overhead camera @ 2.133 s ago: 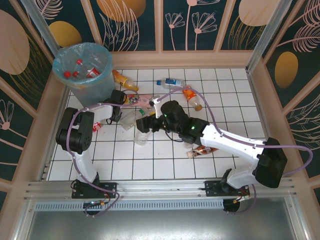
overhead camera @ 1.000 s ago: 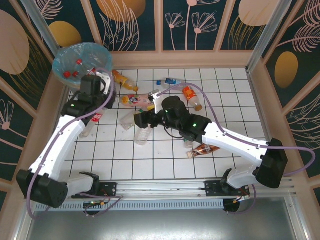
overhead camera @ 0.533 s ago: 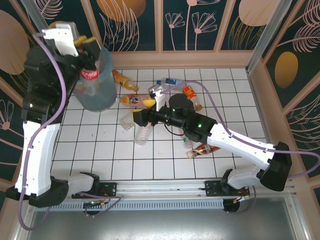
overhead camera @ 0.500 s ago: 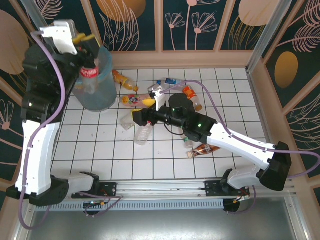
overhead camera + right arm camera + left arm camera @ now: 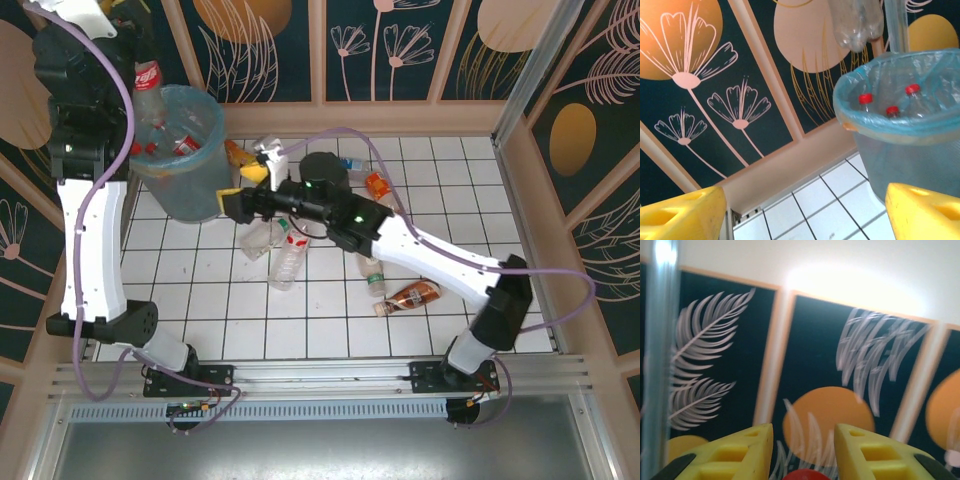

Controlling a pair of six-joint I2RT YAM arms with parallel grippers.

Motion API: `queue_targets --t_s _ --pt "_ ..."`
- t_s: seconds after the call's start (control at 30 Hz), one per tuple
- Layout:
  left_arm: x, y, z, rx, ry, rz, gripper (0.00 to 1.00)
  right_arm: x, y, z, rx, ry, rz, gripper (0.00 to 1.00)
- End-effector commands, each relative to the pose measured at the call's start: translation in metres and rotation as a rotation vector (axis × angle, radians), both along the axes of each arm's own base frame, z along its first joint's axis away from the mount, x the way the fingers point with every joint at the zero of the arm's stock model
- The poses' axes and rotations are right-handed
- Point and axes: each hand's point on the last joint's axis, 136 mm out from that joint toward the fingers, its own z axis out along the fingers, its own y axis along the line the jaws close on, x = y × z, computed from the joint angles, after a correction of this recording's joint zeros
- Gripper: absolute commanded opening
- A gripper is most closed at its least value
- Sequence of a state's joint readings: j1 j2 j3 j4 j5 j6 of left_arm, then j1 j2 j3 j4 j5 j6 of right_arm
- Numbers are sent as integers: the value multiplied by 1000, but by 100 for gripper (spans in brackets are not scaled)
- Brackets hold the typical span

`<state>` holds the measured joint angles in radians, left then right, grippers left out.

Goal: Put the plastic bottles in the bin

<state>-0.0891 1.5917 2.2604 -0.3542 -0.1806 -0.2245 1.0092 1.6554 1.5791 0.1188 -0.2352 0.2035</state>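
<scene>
Overhead, looks down across the whole table [image 5: 330, 330]; at left wrist, faces the wall panels [image 5: 730, 355] closely; at right wrist, low, shares the bin [image 5: 910, 160] with overhead.

No readable text; labels on plastic bottles [image 5: 148, 88] too small.

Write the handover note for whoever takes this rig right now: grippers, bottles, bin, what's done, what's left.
Left gripper: shut on the neck of a red-label bottle, raised above the bin's edge.
Right gripper: open, empty, beside the bin.
Done: at least three red-capped bottles are in the bin.
Left: drop the held bottle, then clear several more from the tiled table, among them a clear bottle, a brown-label bottle and an orange bottle.
</scene>
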Motion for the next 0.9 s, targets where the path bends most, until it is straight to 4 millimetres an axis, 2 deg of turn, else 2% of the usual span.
queue_targets --t_s 0.0,0.17,0.3,0.4,0.6,0.77,0.87 --pt "30 26 -24 -63 27 40 0 13 22 13 29 -48 53 84" --pt "57 44 -64 -89 80 44 0 49 50 -4 -12 -7 41 84" --pt "70 53 -98 -113 111 27 0 54 61 -19 -35 43 50 83" --pt "77 59 -131 -140 177 27 0 51 59 -30 -38 73 54 83" --pt "75 59 -187 -138 239 27 0 42 42 -41 -45 86 23 84" --pt "74 57 -216 -155 274 13 0 41 33 -50 -58 94 3 84" --pt "73 57 -222 -157 282 15 13 40 31 -50 -58 94 1 83"
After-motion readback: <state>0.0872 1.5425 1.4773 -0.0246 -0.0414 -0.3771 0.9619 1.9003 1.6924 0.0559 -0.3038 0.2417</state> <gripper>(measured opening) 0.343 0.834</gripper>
